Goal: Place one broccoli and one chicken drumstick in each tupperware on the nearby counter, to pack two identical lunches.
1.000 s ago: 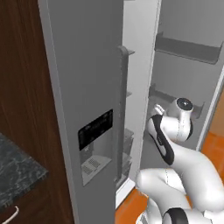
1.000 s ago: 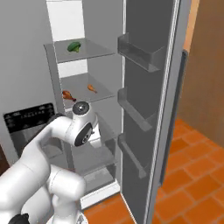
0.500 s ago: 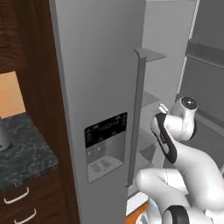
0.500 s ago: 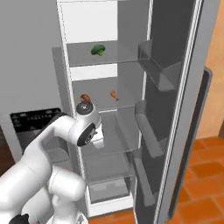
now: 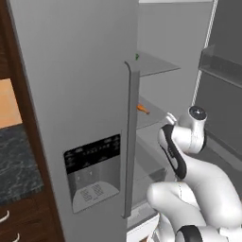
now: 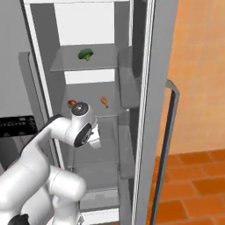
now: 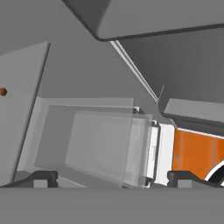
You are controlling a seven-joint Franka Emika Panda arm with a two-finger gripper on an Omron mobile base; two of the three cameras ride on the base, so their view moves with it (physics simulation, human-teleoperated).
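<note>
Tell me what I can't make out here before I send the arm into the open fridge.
- Grey tupperware trays: outside every view.
- Small bright-green broccoli: in the left base view only a sliver shows past the closed grey fridge door.
- Left orange-brown chicken drumstick: partly behind the arm's wrist in the right base view.
- Open gripper: only its fingertips show, in the hand view.

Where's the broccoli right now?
The broccoli sits on the upper shelf of the open fridge in the right base view, one shelf above the two chicken drumsticks, which lie higher than the arm's elbow.
</note>
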